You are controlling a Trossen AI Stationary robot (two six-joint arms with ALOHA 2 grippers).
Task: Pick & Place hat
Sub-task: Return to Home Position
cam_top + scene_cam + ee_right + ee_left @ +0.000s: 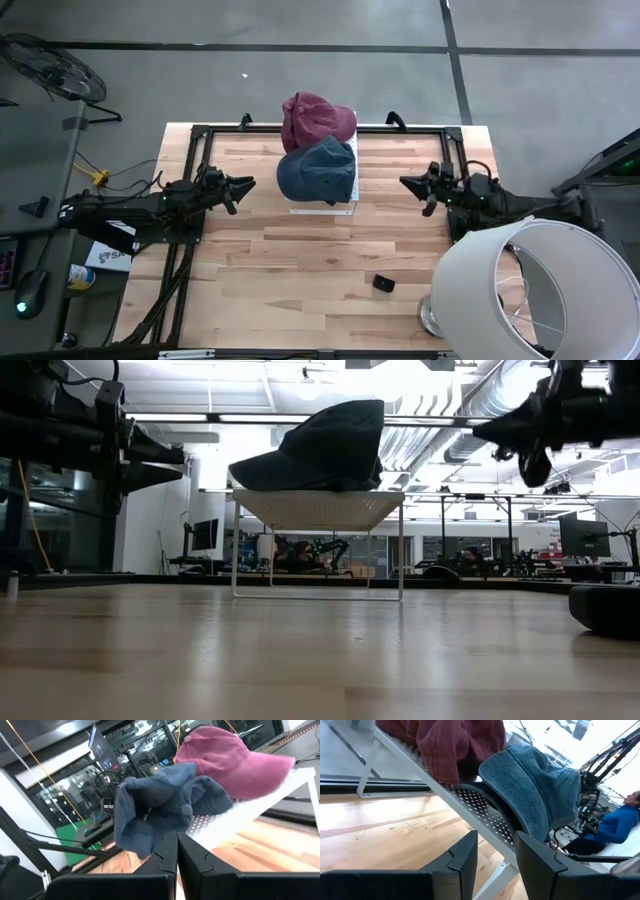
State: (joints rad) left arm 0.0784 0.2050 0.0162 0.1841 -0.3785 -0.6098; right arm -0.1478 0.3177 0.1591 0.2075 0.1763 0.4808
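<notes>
A blue hat (317,170) lies on a white perforated stand (322,208) at the table's far middle. A maroon hat (316,120) rests behind it on the stand's far end. In the low view the blue hat (320,450) sits on top of the stand (318,510). My left gripper (248,186) hovers to the stand's left, pointing level at it, open (492,855) with nothing between its fingers. My right gripper (405,183) hovers to the stand's right, pointing level at the hats, shut (176,845) and holding nothing.
A large white lampshade (540,290) stands at the near right corner. A small black object (384,284) lies on the wood near the table's front. A black frame rail (200,130) runs round the table's far and left sides. A person in blue (620,825) sits beyond the table.
</notes>
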